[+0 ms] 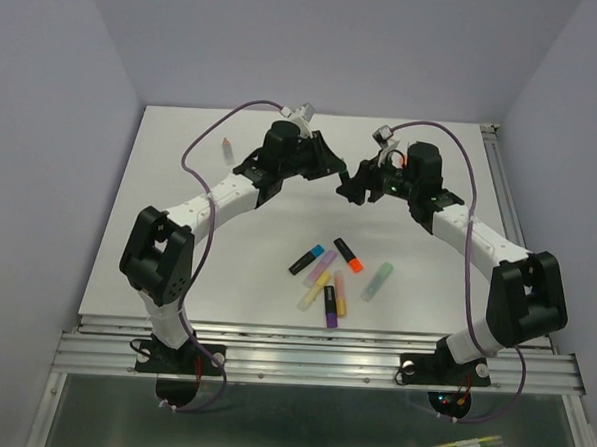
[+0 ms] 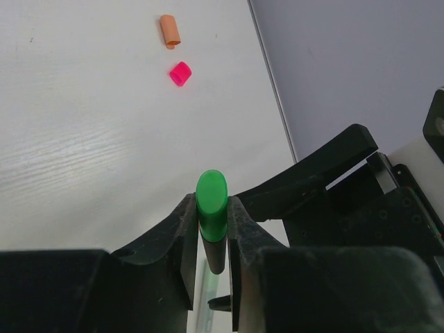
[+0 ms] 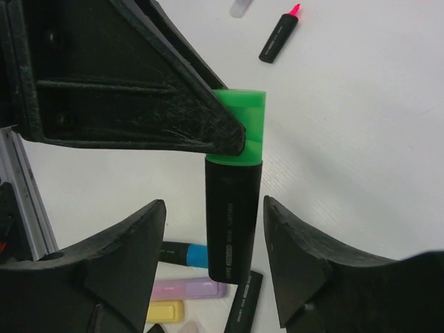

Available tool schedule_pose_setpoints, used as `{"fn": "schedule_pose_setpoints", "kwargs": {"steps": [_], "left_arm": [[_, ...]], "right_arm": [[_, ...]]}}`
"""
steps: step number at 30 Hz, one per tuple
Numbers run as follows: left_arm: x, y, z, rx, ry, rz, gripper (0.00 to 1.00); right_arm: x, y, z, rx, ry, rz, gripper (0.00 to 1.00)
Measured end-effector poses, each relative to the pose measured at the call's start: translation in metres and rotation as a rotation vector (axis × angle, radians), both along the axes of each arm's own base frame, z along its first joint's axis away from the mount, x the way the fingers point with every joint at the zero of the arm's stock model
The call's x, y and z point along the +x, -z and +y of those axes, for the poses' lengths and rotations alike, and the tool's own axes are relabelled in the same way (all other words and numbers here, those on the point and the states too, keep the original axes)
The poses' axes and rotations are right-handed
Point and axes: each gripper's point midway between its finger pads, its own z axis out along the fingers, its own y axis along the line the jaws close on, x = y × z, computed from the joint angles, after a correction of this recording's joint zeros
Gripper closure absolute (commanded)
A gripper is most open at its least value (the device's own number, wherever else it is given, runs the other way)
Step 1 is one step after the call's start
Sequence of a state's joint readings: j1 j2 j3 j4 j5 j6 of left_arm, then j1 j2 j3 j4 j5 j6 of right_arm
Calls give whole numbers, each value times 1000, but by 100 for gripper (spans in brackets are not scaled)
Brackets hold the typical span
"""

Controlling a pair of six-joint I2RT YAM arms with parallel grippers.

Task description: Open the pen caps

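Left gripper [image 2: 211, 225] fills the bottom of its wrist view. Both fingers [image 2: 182, 243] are pressed onto a highlighter, pinching it at the green cap [image 2: 211, 198]. Cap end pokes out past the fingertips, black barrel [image 2: 215, 255] shows just under it between them.

Right gripper [image 3: 214, 208] has its jaws parted, one finger either side of that same barrel, with a visible gap on both sides and no contact. From this wrist view the left finger overlaps part of the green cap, and the rest is exposed. Pen is off the table [image 1: 176, 267], carried by the left grip alone.

Top view: the two grippers meet nose to nose over the far middle of the table. The pen between them is small there, but its green cap shows.

Loose on the table:
- Beyond the left fingertips: pink cap [image 2: 180, 73], then orange cap [image 2: 170, 30] further out.
- Beyond the right fingertips: uncapped black pen [image 3: 277, 38] with pink tip.
- Beneath the right fingers: blue-capped pen [image 3: 184, 254] and pastel purple pen [image 3: 189, 288], part of the capped cluster [image 1: 331, 277] on the base side of both grippers.
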State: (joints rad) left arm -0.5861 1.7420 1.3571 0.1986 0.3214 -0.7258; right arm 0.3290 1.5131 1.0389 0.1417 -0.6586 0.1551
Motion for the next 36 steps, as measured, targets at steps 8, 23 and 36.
{"fn": "schedule_pose_setpoints", "kwargs": {"steps": [8, 23, 36], "left_arm": [[-4, -3, -7, -19, -5, 9, 100], [57, -10, -5, 7, -151, 60, 100], [182, 18, 191, 115, -700, -3, 100]], "right_arm": [[0, 13, 8, -1, -50, 30, 57], [-3, 28, 7, 0, 75, 20, 99], [-55, 17, 38, 18, 62, 222, 99]]}}
